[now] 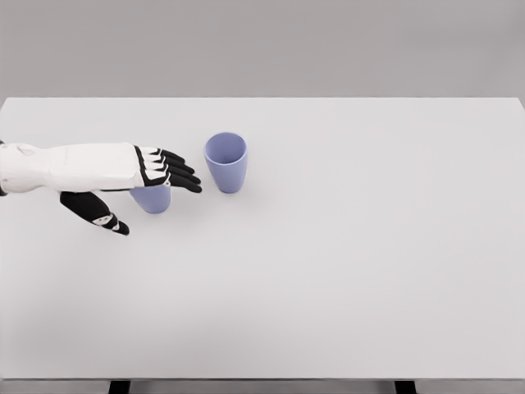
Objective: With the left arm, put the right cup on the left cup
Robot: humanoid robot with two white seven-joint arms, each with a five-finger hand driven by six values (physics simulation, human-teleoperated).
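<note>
Left hand (143, 176) reaches in from the left, fingers (182, 174) spread and holding nothing, thumb hanging low. It hovers over the left cup (152, 199), partly hiding it. The right cup (225, 162) stands upright just past the fingertips, farther right on the table (369, 246).

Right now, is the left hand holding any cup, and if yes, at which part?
Nothing is held. The left hand is open above the left cup, fingers extended toward the right cup, not touching it.
</note>
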